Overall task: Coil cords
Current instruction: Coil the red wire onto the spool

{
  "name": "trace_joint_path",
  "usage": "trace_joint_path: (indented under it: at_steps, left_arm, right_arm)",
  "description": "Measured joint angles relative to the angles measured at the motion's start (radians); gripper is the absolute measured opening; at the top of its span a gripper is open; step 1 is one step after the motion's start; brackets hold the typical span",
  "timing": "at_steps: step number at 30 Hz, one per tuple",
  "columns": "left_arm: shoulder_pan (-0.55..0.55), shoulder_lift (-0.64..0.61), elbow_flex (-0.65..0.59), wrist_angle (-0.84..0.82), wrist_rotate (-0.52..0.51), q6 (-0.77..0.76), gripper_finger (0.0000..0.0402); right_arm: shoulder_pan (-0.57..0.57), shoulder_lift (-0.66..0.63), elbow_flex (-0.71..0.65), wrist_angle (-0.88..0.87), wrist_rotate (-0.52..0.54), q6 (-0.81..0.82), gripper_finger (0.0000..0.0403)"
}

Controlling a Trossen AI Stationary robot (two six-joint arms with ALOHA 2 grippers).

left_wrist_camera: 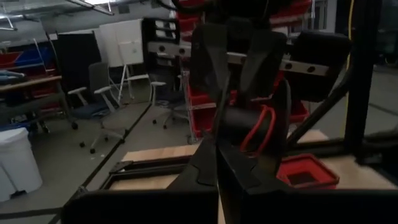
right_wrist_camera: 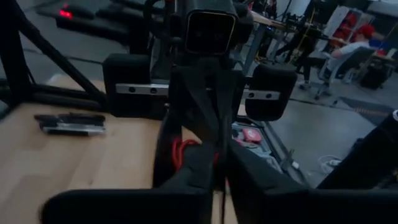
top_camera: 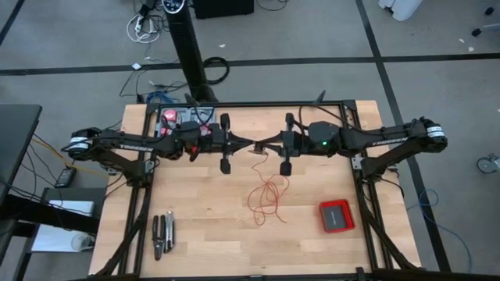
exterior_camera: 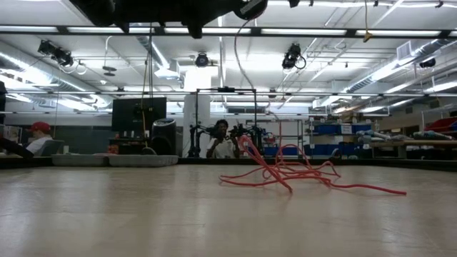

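- Two dark arms meet nose to nose over the upper middle of the high view, the left gripper (top_camera: 248, 144) and the right gripper (top_camera: 264, 145) almost touching above the wooden table (top_camera: 203, 242).
- The left gripper's fingers are pressed together; in its wrist view their tips (left_wrist_camera: 217, 152) close to a point against the other arm's black fingers, where a loop of red wire shows.
- The right gripper's fingers (right_wrist_camera: 217, 163) lie nearly together, with a red strand just beside them; whether they pinch it cannot be told.
- The red wire (top_camera: 266, 199) hangs from the meeting point and spreads in loose squiggly loops on the boards at centre frame, right of middle in the low view (exterior_camera: 285, 173).
- A flat red box (top_camera: 337, 215) sits lower right, near the table's right edge and apart from the loops.
- Dark hand tools (top_camera: 162, 234) lie lower left, close to the left edge.
- Bare boards run along the bottom edge, between the tools and the box.
- Beyond the far edge, a seated person (exterior_camera: 220, 143) shows in the low view.
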State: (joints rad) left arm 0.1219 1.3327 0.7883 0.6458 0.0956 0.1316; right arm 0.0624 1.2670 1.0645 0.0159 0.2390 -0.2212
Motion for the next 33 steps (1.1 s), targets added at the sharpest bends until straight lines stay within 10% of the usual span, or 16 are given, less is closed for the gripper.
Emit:
trace_joint_path:
  at_steps: [17, 33]
  left_arm:
    - [-0.001, 0.004, -0.003, 0.013, -0.049, 0.019, 0.0157]
    - [0.000, -0.151, -0.003, -0.303, -0.066, 0.042, 0.0167]
  right_arm:
    - [0.001, 0.014, -0.003, -0.046, 0.081, -0.019, 0.0002]
    - [0.001, -0.062, -0.001, -0.053, 0.087, -0.007, 0.0001]
